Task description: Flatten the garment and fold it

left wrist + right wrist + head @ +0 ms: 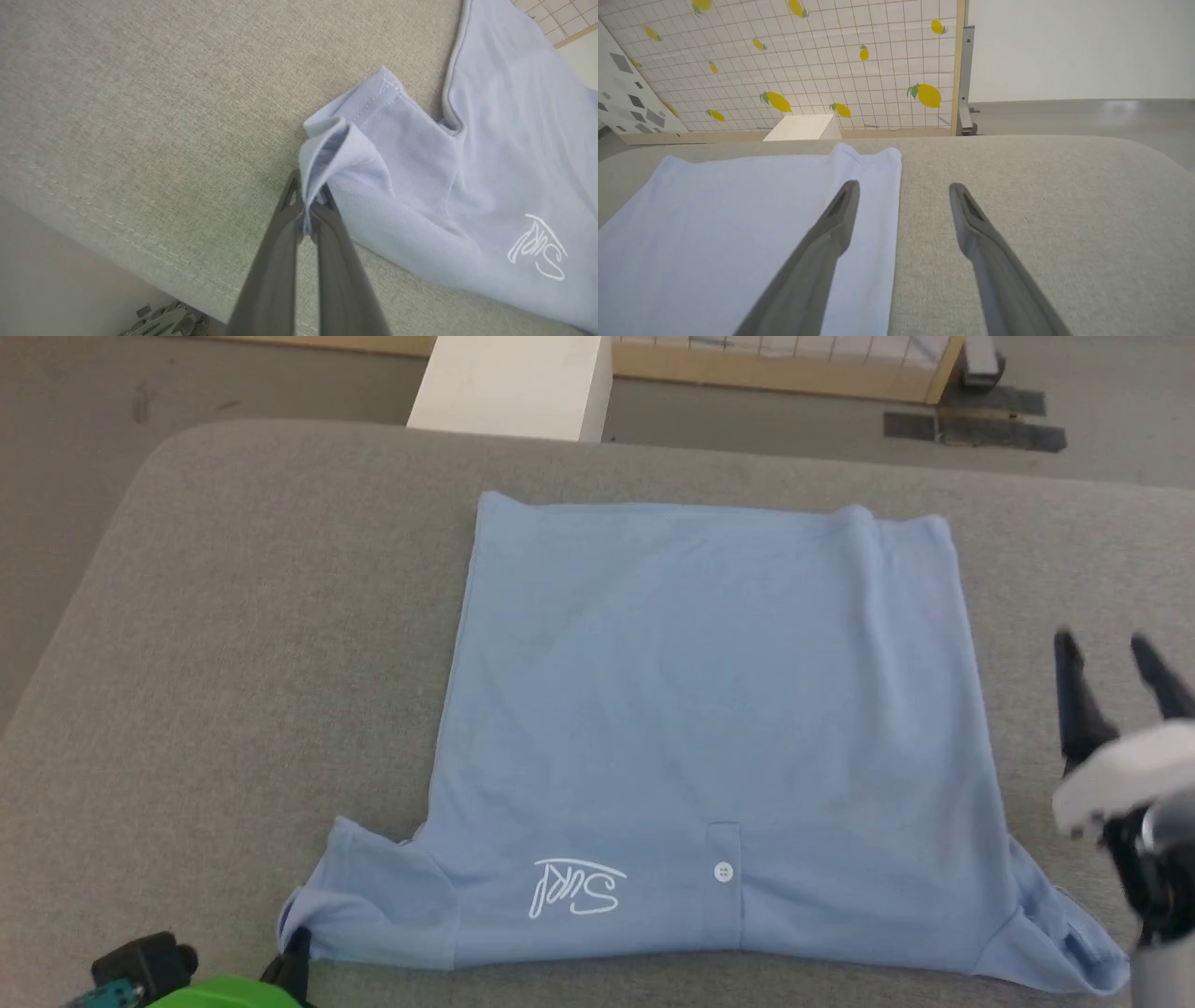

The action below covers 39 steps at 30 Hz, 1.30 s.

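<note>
Light blue knit polo shirt point(709, 709) lies nearly flat, front up, on the grey upholstered surface point(233, 616), folding judged outstanding; left gripper point(308, 219) is clamped on its near-left sleeve, right gripper point(1103, 642) gapes empty beside its right edge.

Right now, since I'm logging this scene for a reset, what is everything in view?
garment: one, light blue, spread on the cushion, chest end nearest the robot
logo: one, white script, on the garment's chest
button: one visible, white, beside the logo
cushion: one, grey fabric, under the garment
block: one, white, beyond the cushion's far edge
panel: one, white grid with yellow lemons and a wooden frame, behind the block
dark patches: a few, on the floor at far right
left gripper: one, dark fingers, shut on the sleeve edge
right gripper: one, dark fingers, open, at the garment's right edge, holding nothing
</note>
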Tool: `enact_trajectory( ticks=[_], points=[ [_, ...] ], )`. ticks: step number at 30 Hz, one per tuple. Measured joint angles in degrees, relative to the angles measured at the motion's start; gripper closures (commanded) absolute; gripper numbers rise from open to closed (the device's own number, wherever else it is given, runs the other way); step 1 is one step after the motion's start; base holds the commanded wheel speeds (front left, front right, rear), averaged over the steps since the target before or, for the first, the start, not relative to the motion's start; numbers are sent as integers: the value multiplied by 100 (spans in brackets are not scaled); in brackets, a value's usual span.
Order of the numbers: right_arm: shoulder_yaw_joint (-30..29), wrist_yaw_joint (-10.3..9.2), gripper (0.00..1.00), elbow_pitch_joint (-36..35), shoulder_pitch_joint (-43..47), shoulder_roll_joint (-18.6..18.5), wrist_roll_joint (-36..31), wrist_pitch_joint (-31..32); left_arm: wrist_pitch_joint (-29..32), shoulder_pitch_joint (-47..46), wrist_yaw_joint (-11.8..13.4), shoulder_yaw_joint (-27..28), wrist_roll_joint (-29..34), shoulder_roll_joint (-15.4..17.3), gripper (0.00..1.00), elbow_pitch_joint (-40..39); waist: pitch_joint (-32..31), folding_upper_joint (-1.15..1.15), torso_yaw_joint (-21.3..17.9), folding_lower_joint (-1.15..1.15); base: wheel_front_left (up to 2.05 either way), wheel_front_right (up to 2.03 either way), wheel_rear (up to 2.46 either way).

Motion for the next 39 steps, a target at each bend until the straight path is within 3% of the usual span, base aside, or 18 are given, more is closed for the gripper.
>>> enact_trajectory(
  ticks=[6,13,19,27,28,29,30,31,35,39],
  points=[
    [56,0,0,1195,-1503,-495,-82,-66,-112,-320,-123,-213,76,-80,100,-14,349,0,177,0,0,0,0],
    [-126,0,0,2330,-2978,-686,-517,613,-256,-647,-275,-468,118,-205,100,-165,846,0,488,1,0,0,0],
    [-896,0,0,3063,-3714,-726,-1194,1778,-352,-926,-381,-687,119,-307,100,-215,1269,0,827,1,0,0,0],
    [-1239,0,0,3110,-4150,-678,-1938,3208,-501,-1034,-481,-793,90,-388,100,-94,1755,0,1178,1,0,0,0],
    [-1240,0,19,3030,-4222,-679,-1992,3339,-508,-1040,-493,-800,87,-389,100,-82,1813,0,1209,1,0,0,0],
    [-1222,0,62,2958,-4261,-683,-2042,3430,-527,-1049,-506,-805,85,-389,100,-66,1866,0,1235,1,0,0,0],
    [-1207,0,85,2903,-4277,-686,-2074,3492,-532,-1063,-512,-815,84,-389,100,-52,1903,0,1254,1,0,0,0],
    [-1212,0,100,2830,-4279,-692,-2116,3565,-549,-1083,-523,-829,71,-391,100,-36,1939,0,1275,1,0,0,0],
    [-1081,0,100,2546,-4107,-644,-2157,3476,-573,-1118,-530,-840,57,-407,100,38,1912,0,1307,1,0,0,0],
    [-1078,0,100,2161,-3398,-525,-1688,2150,-579,-1098,-517,-791,59,-370,100,135,1732,0,1295,1,0,0,0]
  ],
)
